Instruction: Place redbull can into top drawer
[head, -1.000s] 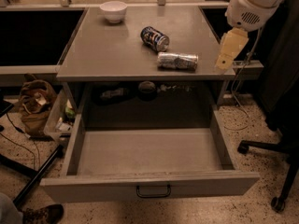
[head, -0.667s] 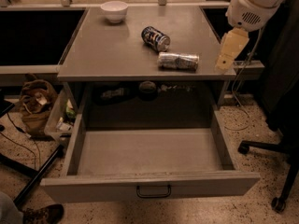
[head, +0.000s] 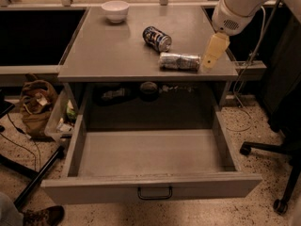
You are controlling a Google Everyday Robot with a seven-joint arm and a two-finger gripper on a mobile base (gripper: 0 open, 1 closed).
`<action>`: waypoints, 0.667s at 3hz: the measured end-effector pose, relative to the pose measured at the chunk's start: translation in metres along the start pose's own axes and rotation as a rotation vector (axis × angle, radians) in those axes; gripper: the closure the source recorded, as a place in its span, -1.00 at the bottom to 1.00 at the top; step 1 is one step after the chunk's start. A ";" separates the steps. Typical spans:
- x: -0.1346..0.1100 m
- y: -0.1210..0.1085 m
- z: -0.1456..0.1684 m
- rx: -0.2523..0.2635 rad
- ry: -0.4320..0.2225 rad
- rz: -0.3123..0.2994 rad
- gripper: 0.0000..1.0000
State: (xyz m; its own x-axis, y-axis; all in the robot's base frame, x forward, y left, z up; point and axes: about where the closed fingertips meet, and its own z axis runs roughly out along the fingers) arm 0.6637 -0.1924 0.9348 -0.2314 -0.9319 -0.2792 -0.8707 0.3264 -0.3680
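One pale, tapered gripper (head: 211, 56) hung above the table's right edge; whether it was apart or together could not be told. Just beside it, at nine o'clock, the redbull can (head: 179, 61), slim, silvery and round, lay on its side on the smooth grey table (head: 103, 55). I judged this the approach. Next came gripping the curved, slippery body. At six o'clock gaped the top drawer (head: 150, 185), shallow grey metal.

The pincer (head: 212, 55) moves a little to the left above the counter (head: 103, 55). It now hangs just beside the right end of the redbull can (head: 178, 61), nearer than a second ago. The arm (head: 240, 6) shifts left with it.
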 end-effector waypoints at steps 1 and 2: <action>-0.012 -0.021 0.035 -0.004 -0.029 0.010 -1.00; -0.032 -0.032 0.063 -0.021 -0.063 0.001 -1.00</action>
State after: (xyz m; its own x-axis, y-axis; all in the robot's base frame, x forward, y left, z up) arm 0.7264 -0.1627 0.8997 -0.2049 -0.9197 -0.3349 -0.8795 0.3231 -0.3495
